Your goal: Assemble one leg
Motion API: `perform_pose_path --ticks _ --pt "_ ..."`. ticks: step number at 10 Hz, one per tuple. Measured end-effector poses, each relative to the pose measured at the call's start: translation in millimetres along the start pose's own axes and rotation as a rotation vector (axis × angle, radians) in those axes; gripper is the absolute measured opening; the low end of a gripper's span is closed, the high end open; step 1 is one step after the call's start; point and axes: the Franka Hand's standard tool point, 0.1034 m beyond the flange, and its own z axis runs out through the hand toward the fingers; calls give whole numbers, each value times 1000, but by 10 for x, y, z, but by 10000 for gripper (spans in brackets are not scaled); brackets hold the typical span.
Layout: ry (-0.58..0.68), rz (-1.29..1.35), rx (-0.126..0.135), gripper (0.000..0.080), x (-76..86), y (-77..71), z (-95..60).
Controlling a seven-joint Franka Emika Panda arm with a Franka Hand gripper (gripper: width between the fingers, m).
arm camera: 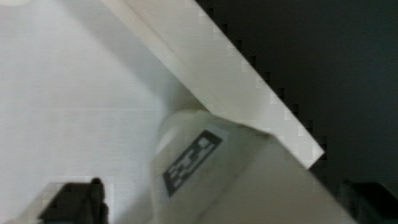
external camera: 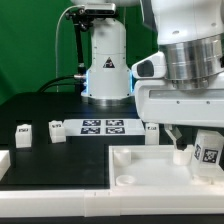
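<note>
A: Where is the gripper (external camera: 193, 140) just now?

B: Low over the white panel (external camera: 140, 165), at the exterior view's right. The arm's big housing fills that upper corner of the picture.

A: And the leg (external camera: 207, 152)?

B: It stands upright on the panel, right under the gripper, with its black-and-white tag facing the camera. One finger (external camera: 174, 138) hangs down just beside it on the exterior view's left. In the wrist view the leg (arm camera: 214, 160) lies close below the camera, tag in sight, next to the panel's pale edge (arm camera: 214, 70).

A: Is the claw holding it?

B: It does not look so. The jaws stand wide apart: in the wrist view one dark fingertip (arm camera: 75, 200) sits at one side and another at the far side, with the leg between them. Whether either pad grazes the leg I cannot tell, as that picture is blurred.

A: What else is on the table (external camera: 40, 115)?

B: Three more small white blocks: two (external camera: 22, 133) (external camera: 56, 131) at the exterior view's left, one (external camera: 151, 130) near the gripper. The marker board (external camera: 105, 126) lies between them, in front of the robot base (external camera: 107, 60). A round socket (external camera: 126, 180) shows in the panel's near corner.
</note>
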Motion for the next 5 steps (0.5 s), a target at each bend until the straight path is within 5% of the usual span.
perform_pose_path --ticks 3,5 --pt "43 -439 -44 649 2 -102 -68" --pt "52 -645 -55 649 86 -34 -32"
